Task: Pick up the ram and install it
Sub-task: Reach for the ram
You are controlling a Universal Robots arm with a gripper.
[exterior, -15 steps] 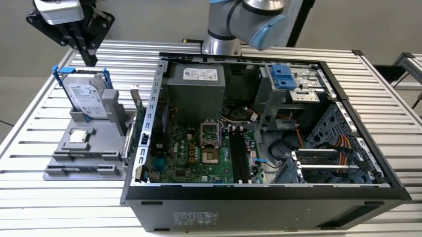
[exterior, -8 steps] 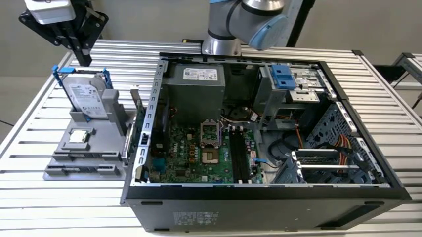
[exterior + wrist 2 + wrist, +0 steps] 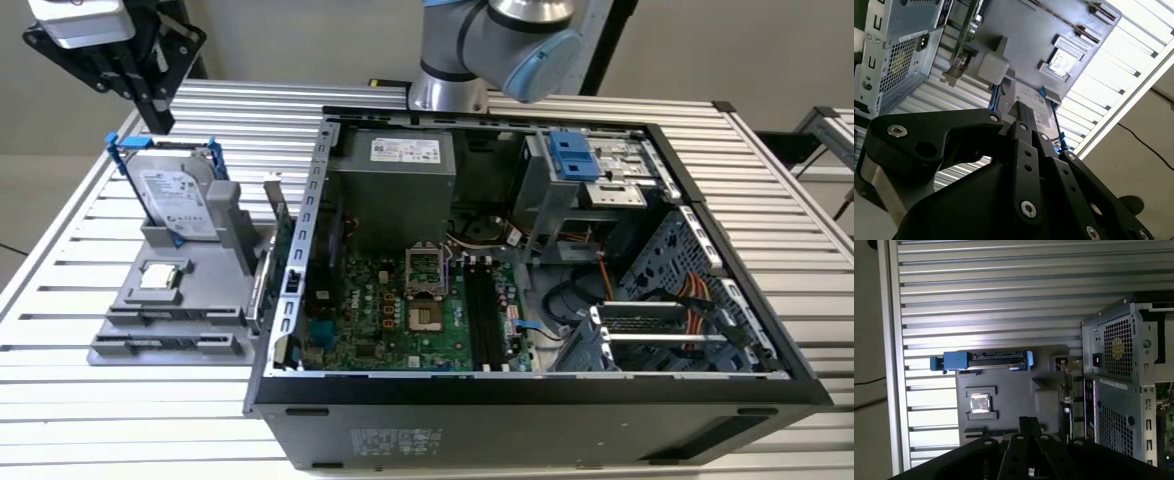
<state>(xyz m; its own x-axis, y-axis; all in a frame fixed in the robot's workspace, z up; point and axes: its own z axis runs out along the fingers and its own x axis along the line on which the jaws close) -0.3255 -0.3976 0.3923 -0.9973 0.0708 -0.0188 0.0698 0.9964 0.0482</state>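
Green ram (image 3: 275, 210) upright in holder (image 3: 174, 300), apart fr. gripper (image 3: 1029, 423) (fingers pressed together).

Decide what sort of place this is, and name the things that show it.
Likely a robotics lab bench for computer assembly: a robot arm, an open computer case on a slatted metal table, and a grey parts fixture.

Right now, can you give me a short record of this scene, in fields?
ram: upright in the grey holder, at its front edge, not held
gripper: above the holder, touching nothing
hard drive: upright in a blue frame, in the holder
processor: flat on the holder
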